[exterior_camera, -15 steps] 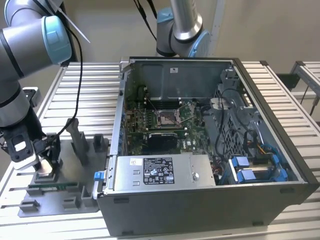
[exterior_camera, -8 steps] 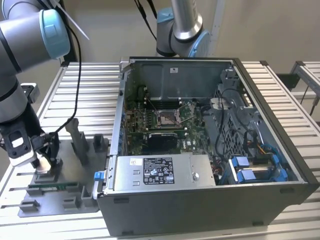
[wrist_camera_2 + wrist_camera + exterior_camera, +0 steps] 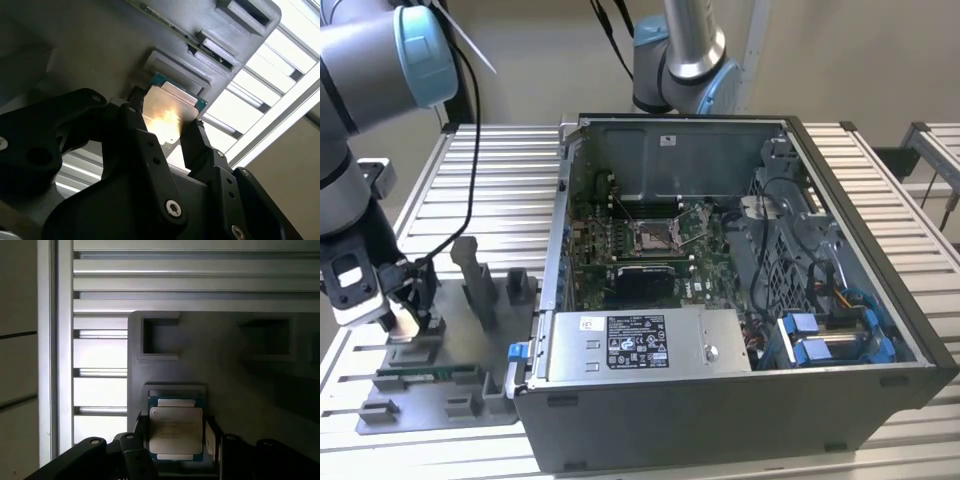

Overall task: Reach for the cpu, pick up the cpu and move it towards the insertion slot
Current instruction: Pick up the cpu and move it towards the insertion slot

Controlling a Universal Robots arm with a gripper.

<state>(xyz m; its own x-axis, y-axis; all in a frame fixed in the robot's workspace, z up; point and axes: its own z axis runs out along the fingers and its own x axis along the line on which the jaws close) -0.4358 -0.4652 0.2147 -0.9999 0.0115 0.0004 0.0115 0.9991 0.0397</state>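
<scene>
The gripper [image 3: 164, 119] is nearly closed, a finger against each side of the cpu [image 3: 176, 432]. It looks clamped, with the grey tray [image 3: 225, 365] just beneath its fingertips.

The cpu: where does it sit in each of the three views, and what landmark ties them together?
Exterior view: too small to tell apart; gripper low over the grey tray at the exterior view's left.
First wrist view: cpu at the gripper, over a tray recess.
Second wrist view: cpu at the gripper.
Shared landmark: the grey tray.

Upright blocks [image 3: 478, 272] — between claw [image 3: 408, 322] and case [image 3: 720, 410].
</scene>
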